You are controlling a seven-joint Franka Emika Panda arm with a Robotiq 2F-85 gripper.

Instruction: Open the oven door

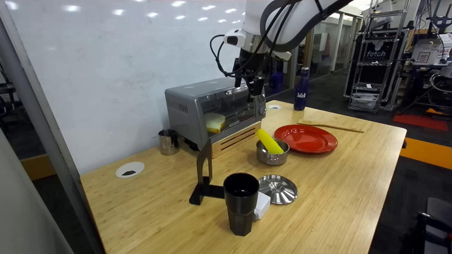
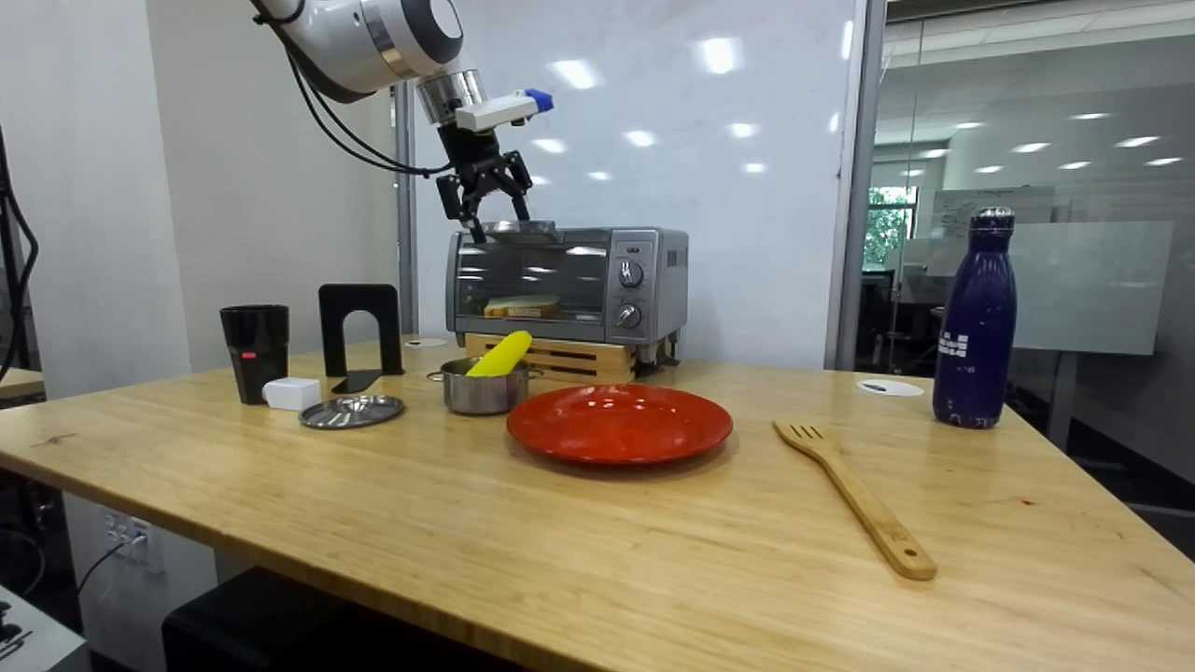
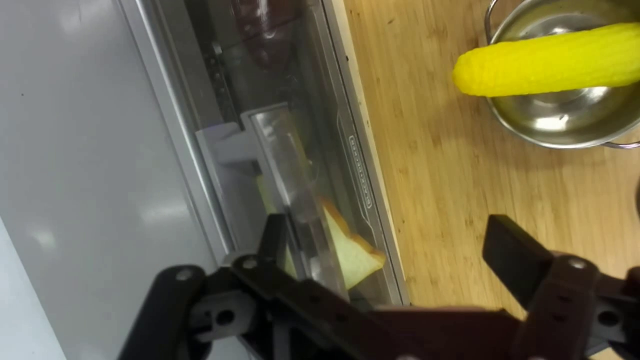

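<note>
The silver-grey oven (image 1: 182, 106) stands against the white wall; it also shows in an exterior view (image 2: 672, 280) and the wrist view (image 3: 100, 125). Its glass door (image 2: 551, 280) is closed, with bread (image 3: 352, 255) visible behind the glass. The handle bar (image 3: 280, 150) runs along the door's upper edge. My gripper (image 3: 387, 227) is open, pointing down at the door's top; it also shows in both exterior views (image 1: 246, 92) (image 2: 501, 227). In the wrist view one finger is on the oven side of the handle, the other out over the table. Contact cannot be told.
A metal pot (image 2: 481, 390) with yellow corn (image 2: 504, 355) stands before the oven, beside a red plate (image 2: 621, 425). A black bookend (image 1: 204, 173), black cup (image 1: 241, 204), lid (image 1: 279, 189), steel pitcher (image 1: 168, 143), wooden fork (image 2: 859, 495) and blue bottle (image 2: 976, 327) are around.
</note>
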